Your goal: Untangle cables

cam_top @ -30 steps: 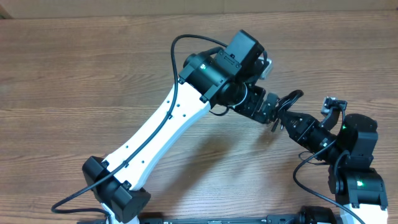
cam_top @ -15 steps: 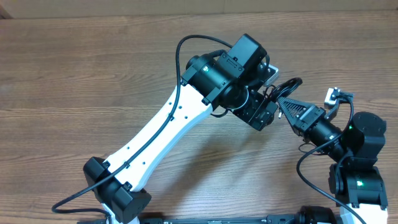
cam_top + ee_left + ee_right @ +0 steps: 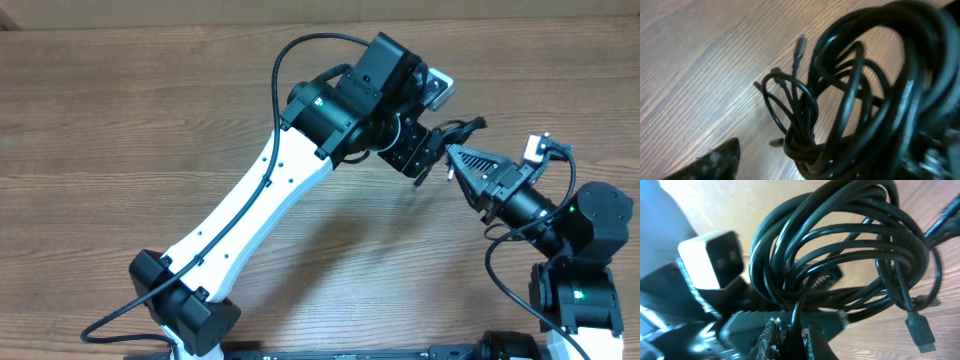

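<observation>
The cables (image 3: 460,130) are a tangle of thin black cords held in the air between my two grippers. In the right wrist view the coil (image 3: 840,255) fills the frame and a blue-tipped plug (image 3: 921,331) hangs at the lower right. My right gripper (image 3: 453,158) (image 3: 792,332) is shut on one strand of it. My left gripper (image 3: 424,160) is open. In the left wrist view its one visible finger (image 3: 720,160) stands apart from the bundle (image 3: 840,100), which hides the other finger. A small plug (image 3: 800,46) sticks up from the tangle.
The wooden table (image 3: 150,130) lies under both arms. The left arm's white link (image 3: 260,210) crosses the middle of it diagonally. The left wrist's white camera box (image 3: 712,260) is close beside the coil. The right arm's base (image 3: 580,290) stands at the lower right.
The left wrist has turned and moved up and back. The right gripper has reached up to the tangle, and the cables have shifted with them.
</observation>
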Controlling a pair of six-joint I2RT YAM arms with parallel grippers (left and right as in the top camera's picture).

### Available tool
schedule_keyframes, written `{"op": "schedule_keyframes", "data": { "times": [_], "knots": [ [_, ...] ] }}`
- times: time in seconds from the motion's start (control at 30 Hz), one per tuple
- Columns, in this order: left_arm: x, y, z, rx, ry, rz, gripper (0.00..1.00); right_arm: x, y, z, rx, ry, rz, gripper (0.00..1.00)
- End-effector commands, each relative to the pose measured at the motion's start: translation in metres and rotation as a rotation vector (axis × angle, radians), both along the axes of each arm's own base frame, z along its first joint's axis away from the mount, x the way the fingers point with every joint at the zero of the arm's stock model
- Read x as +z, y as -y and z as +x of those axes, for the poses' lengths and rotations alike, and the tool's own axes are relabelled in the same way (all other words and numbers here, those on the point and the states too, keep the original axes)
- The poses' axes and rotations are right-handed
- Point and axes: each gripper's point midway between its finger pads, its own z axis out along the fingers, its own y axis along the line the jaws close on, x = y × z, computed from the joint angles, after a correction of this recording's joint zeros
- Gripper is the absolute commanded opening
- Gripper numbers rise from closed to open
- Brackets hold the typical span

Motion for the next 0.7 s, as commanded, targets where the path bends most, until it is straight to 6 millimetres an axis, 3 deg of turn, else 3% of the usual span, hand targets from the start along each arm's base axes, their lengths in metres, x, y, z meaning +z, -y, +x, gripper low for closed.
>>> {"op": "schedule_keyframes", "data": {
  "times": [0.0,0.1,0.23,0.37,0.5,0.53,0.57,0.63,0.67],
  "knots": [
    [0.007,0.001,0.005,-0.004,0.033,-0.016,0.61,0.026,-0.007,-0.006,0.040,0.032,0.076,0.04],
    [0.014,0.008,0.007,-0.022,0.045,-0.060,0.40,0.029,-0.011,-0.011,0.080,0.040,0.087,0.04],
    [0.023,0.015,0.007,-0.049,0.049,-0.121,0.31,0.030,-0.014,-0.014,0.105,0.040,0.088,0.04],
    [0.024,0.015,0.008,-0.047,0.054,-0.123,0.04,0.029,-0.018,-0.020,0.146,0.064,0.063,0.04],
    [0.023,-0.001,0.026,0.061,0.000,-0.134,0.04,0.004,-0.021,-0.025,0.181,0.052,-0.038,0.04],
    [0.023,-0.007,0.031,0.094,-0.022,-0.141,0.04,-0.003,-0.021,-0.026,0.188,0.058,-0.074,0.13],
    [0.023,-0.011,0.034,0.113,-0.040,-0.147,0.04,-0.008,-0.021,-0.026,0.195,0.069,-0.105,0.29],
    [0.023,-0.020,0.037,0.119,-0.075,-0.159,0.04,-0.022,-0.020,-0.027,0.205,0.072,-0.167,0.77],
    [0.022,-0.023,0.037,0.124,-0.084,-0.157,0.04,-0.026,-0.020,-0.027,0.212,0.078,-0.192,0.87]
  ]
}}
